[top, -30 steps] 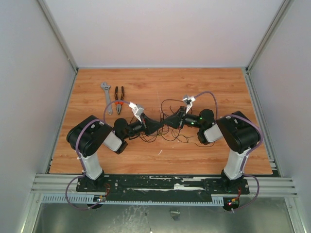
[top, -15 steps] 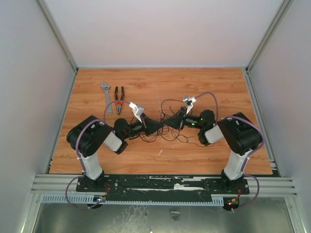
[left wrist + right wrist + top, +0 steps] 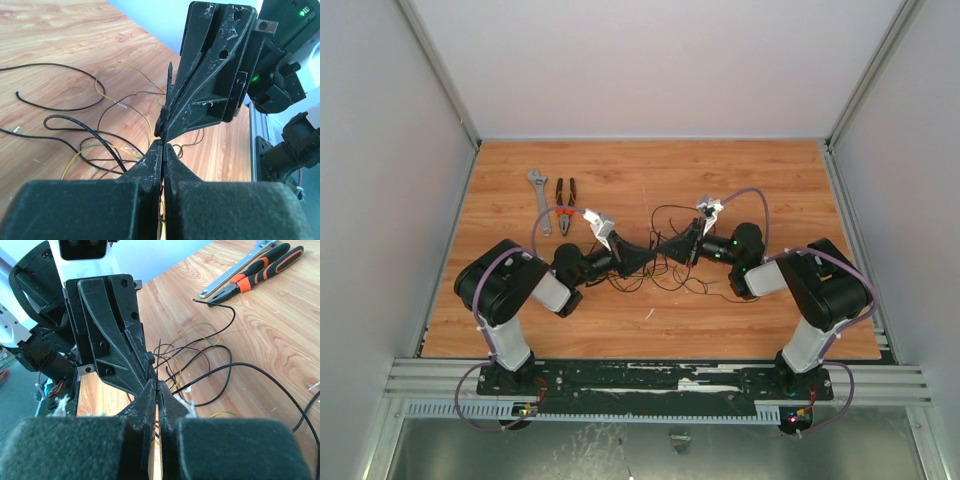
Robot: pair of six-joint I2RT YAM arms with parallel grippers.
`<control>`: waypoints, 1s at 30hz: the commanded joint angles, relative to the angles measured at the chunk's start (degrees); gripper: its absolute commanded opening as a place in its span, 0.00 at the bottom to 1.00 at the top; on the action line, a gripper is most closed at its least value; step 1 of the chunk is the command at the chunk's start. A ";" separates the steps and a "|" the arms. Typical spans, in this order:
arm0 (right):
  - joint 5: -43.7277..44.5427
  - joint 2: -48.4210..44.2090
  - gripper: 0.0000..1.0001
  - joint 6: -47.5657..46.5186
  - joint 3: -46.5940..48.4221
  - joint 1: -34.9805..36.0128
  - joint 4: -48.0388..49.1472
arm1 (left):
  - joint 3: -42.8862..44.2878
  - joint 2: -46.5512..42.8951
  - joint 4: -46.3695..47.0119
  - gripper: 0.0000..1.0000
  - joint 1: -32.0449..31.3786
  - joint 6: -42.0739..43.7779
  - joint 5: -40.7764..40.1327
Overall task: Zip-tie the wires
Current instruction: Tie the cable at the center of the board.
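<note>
The thin, stiff black plastic zip tie (image 3: pixel 169 85) stands at mid-table, just where the two sets of fingertips meet. In the left wrist view its long axis runs almost straight up the picture, with the pointed free end uppermost against the face of the right gripper (image 3: pixel 668 249). Its lower end is hidden behind the fingertips.

Both the right gripper and the left gripper (image 3: pixel 642 258) have their jaws almost together with a small gap. The tips face each other and nearly touch. The left pair pinches the strip; whether the right pair does too cannot be told.

The loose tangle of thin black and olive-yellow wires (image 3: pixel 682 278) lies on the wooden table (image 3: pixel 770 180) under and around the tips, with loops spreading toward the far side and the right arm.

Bare wood lies open on the far and near sides. A grey metal wrench (image 3: pixel 537 193) and orange-handled pliers (image 3: pixel 565 200) lie far left, close together. White walls close in three sides.

From above, the strip cannot be made out among the black fingers.
</note>
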 commanded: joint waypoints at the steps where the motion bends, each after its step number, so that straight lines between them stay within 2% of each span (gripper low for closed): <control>1: 3.57 -1.46 0.00 -4.38 -0.79 -0.98 -5.32 | -0.14 -2.56 18.90 0.00 0.19 0.11 0.60; 11: 2.22 -2.14 0.00 -2.27 -2.60 -1.52 -2.71 | -0.37 -2.55 18.90 0.00 0.48 0.80 0.67; 14: 0.74 -4.22 0.00 -2.08 -4.01 -1.85 -3.09 | -0.91 -2.68 18.88 0.00 0.86 3.35 0.16; 18: -2.11 -8.87 0.00 -4.62 -4.28 -1.90 -9.57 | -0.46 -2.97 18.84 0.00 0.98 7.34 0.49; 23: -4.80 -14.36 0.00 -11.73 -2.35 -1.69 -24.75 | 0.77 -2.12 18.81 0.00 0.97 12.34 0.82; 30: -7.58 -15.91 0.00 -14.20 -2.15 -0.78 -31.97 | 1.24 -2.14 18.89 0.00 0.89 17.90 1.10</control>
